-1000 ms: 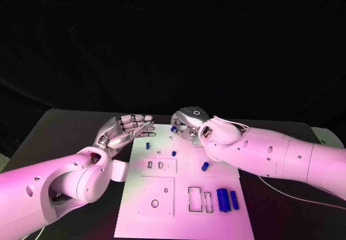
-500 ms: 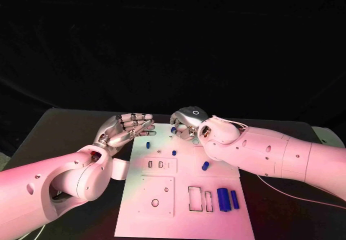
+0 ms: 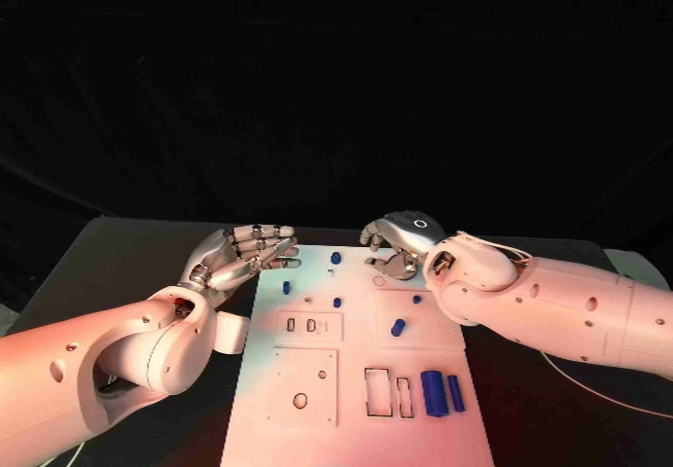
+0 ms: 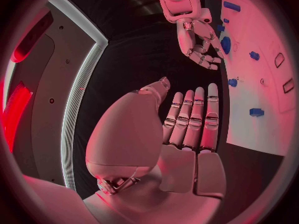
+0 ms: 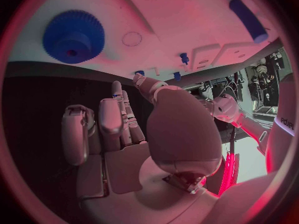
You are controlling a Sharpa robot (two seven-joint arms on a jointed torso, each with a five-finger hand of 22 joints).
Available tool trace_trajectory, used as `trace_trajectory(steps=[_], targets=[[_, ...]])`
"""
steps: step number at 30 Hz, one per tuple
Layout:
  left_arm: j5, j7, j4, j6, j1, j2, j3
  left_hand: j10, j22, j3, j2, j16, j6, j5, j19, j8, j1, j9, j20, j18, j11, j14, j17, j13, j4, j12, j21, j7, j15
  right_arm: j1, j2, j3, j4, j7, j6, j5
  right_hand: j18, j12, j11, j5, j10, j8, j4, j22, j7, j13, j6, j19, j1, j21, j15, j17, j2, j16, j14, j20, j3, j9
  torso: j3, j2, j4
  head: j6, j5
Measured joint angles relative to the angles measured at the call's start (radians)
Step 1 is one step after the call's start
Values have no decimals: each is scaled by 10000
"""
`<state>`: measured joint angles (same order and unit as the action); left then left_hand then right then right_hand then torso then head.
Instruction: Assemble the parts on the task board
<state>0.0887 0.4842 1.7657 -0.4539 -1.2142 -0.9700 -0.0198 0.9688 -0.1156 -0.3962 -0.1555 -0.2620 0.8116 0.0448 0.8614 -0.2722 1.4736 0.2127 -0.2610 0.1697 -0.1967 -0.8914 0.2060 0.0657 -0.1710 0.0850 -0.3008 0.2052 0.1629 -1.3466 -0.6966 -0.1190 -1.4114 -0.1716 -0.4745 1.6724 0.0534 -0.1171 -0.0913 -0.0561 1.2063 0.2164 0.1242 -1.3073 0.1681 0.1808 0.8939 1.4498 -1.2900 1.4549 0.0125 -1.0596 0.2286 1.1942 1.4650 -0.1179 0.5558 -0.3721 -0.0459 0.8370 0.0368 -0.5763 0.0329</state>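
The black table (image 3: 126,253) carries the white task board (image 3: 358,389), which runs from the near edge up to where both hands hang at its far end. On the board the larger blue parts sit toward the near right: two long blue bars (image 3: 443,389) lie side by side just beside two empty rectangular slots (image 3: 389,391). Smaller blue pegs (image 3: 399,326) are scattered across the middle and far half, and the right wrist view shows a blue toothed gear (image 5: 74,36) lying flat on the board close to the right hand.

The risk, as I judge it, lies in the crowding at the far end: both hands are near each other and near the small pegs, so a reach for the gear could knock a peg over, or the two hands could collide.

The left hand (image 3: 246,255) holds nothing; its fingers (image 4: 193,117) lie straight and side by side, off the board's far left corner. The right hand (image 3: 400,243) hovers above the board's far right with its fingers (image 5: 102,127) curled partway in, gripping nothing that I can see.
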Motion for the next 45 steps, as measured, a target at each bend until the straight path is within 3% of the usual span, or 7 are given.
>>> trace_trajectory(steps=[5, 7, 12, 13, 18, 23, 45], targets=[[-17, -6, -19, 29, 0, -28, 0, 0, 0, 0, 0, 0, 0, 0, 0, 0, 0, 0, 0, 0, 0, 0, -1, 0, 0, 0, 0, 0, 0, -31, -1238, 69, -842, 25, -25, -1023, -120, -1130, 310, -116, 1267, 39, -101, 0, -122, 960, 121, 169, -185, 340, -257, -542, 38, 503, -4, 189, -183, -68, 45, -30, -72, 54, 7], [-22, -7, -25, 41, 0, -30, 0, 0, 0, 0, 0, 0, 0, 0, 0, 0, 0, 0, 0, 0, 0, 0, -1, 0, 0, 0, 0, 0, 0, -32, -1535, 75, -957, 45, 49, -1574, -160, -2301, 398, -664, 1410, 70, -70, -6, -244, 2153, -37, 165, -42, 469, -308, -952, 181, 855, 17, 251, -596, -141, 63, -41, -102, 68, 11], [-32, -11, -46, 68, 0, -39, 0, 0, 0, 0, 0, 0, 0, 0, 0, 0, 0, 1, 0, 0, 0, 0, -1, 0, 0, 0, 0, 0, 0, -34, -1979, 81, -999, 110, 398, -2903, -192, -9441, 299, -1288, 1227, 624, 283, -8, -193, 9292, -568, 165, -48, 728, -307, -2428, 107, 2394, 16, 251, -1621, -542, 112, -55, -186, 74, -3], [-33, -12, -47, 73, 0, -39, 0, 0, -1, 0, 0, 0, 0, 0, 0, 0, 0, 1, 0, 0, 0, 0, -1, 0, 0, 0, 0, 0, 0, -33, -2020, 81, -973, 123, 471, -3109, -313, -10257, 288, -1332, 1447, 701, 334, -8, -161, 10050, -603, 165, -28, 730, -307, -2470, 87, 2570, 16, 251, -1690, -584, 120, -56, -198, 75, -3], [-41, -15, -58, 95, 0, -40, 0, 0, 0, 0, 0, 0, 0, 0, 0, 0, 0, 1, 0, 0, 0, 0, -2, 0, 0, 0, 0, 0, 0, -23, -1984, 67, -720, 168, 791, -3878, -316, -12564, 205, -1335, 2352, 892, 540, -7, -73, 11267, -866, 149, -93, 1014, -212, -2487, 14, 3191, -3, 221, -2004, -685, 162, -58, -237, 75, -30], [-45, -21, -66, 116, -1, -42, 0, 0, 0, 0, 0, 0, 0, 0, 0, 0, 0, 1, 0, 0, 0, 0, -2, 0, 0, 0, 0, 0, 0, -18, -1696, 55, -414, 180, 982, -4218, -468, -12980, 163, -1335, 2499, 968, 579, -6, -61, 11276, -951, 166, -130, 1116, -178, -2487, -23, 3346, 32, 171, -2101, -695, 162, -44, -231, 46, -48], [-56, -60, -84, 173, 0, -47, -2, 0, 4, 0, 0, 0, 0, 0, 0, 0, 0, -1, 0, 0, 0, 0, 2, 0, 0, 0, 0, 0, 0, -9, -801, 18, 405, 145, 1163, -4535, -468, -13032, 163, -1334, 2499, 968, 618, -4, -18, 11274, -1064, 163, -169, 1115, -143, -2484, -62, 3480, -3, 102, -2140, -693, 150, -41, -225, -97, -77]])
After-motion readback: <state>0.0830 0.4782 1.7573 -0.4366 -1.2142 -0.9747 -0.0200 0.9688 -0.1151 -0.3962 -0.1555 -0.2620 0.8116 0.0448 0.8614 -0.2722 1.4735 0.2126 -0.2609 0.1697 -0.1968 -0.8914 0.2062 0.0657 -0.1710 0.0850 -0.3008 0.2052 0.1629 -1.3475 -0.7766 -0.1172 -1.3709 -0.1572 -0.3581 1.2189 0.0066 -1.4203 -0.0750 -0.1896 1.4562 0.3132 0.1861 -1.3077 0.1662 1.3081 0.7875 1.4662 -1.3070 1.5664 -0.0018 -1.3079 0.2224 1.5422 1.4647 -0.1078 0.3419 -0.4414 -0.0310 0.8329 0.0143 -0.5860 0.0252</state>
